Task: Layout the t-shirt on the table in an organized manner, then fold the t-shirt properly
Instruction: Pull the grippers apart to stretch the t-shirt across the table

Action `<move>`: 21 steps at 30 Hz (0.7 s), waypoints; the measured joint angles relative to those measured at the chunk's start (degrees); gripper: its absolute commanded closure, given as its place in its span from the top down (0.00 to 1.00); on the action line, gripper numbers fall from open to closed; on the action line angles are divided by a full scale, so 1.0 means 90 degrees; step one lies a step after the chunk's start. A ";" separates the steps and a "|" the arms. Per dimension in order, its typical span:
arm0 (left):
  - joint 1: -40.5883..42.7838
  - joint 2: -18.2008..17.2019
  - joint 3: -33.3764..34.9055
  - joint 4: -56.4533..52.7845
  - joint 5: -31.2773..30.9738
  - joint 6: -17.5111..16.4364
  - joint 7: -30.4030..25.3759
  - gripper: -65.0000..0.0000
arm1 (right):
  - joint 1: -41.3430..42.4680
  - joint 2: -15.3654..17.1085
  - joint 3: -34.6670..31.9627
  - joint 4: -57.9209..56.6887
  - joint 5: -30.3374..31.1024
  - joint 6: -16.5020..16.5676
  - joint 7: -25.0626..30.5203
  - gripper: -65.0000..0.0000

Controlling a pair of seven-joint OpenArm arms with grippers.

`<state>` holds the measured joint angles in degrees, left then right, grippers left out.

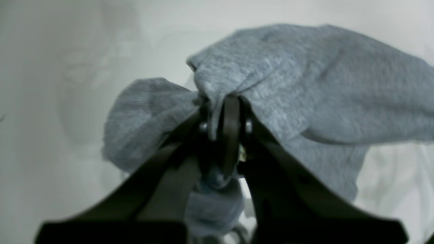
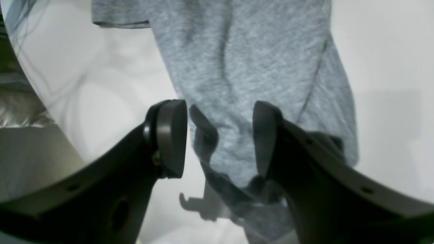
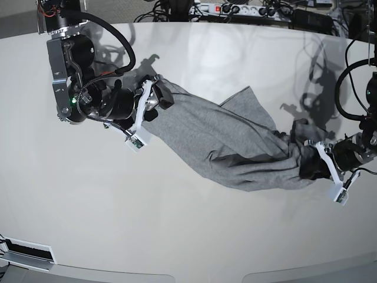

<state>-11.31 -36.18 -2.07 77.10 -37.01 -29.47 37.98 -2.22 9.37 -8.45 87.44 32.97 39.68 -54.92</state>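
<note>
The grey t-shirt is stretched in a loose, wrinkled band across the white table, running from upper left to lower right in the base view. My left gripper is shut on a bunched end of the t-shirt; in the base view this gripper is at the cloth's right end. My right gripper stands open, its fingers straddling the narrow other end of the t-shirt without pinching it. In the base view this gripper is at the upper left. No lettering shows.
A power strip and cables run along the table's far edge. A white and black device sits at the front left corner. The table's curved edge is close on the left in the right wrist view.
</note>
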 measured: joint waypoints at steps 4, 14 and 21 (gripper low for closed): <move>-0.0012 0.0000 0.0000 -0.0012 -0.0017 0.0107 -0.0073 0.44 | 0.0005 -0.0002 -0.0002 0.0000 -0.0741 -0.0294 0.0153 0.51; -0.0015 0.0017 0.0000 -0.0012 -0.0027 0.1375 -0.0073 0.00 | 0.0015 0.0000 0.0005 0.0000 -0.1671 -0.1426 0.0903 0.51; -0.0034 -0.0017 -0.0024 -0.0024 -0.0325 -0.0245 0.0177 0.00 | 0.0228 0.0000 0.0005 0.0000 -0.1523 -0.1469 0.0542 0.51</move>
<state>-11.62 -36.34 -2.28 76.88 -39.94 -31.68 39.57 -0.16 9.37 -8.40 87.44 19.27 26.46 -50.04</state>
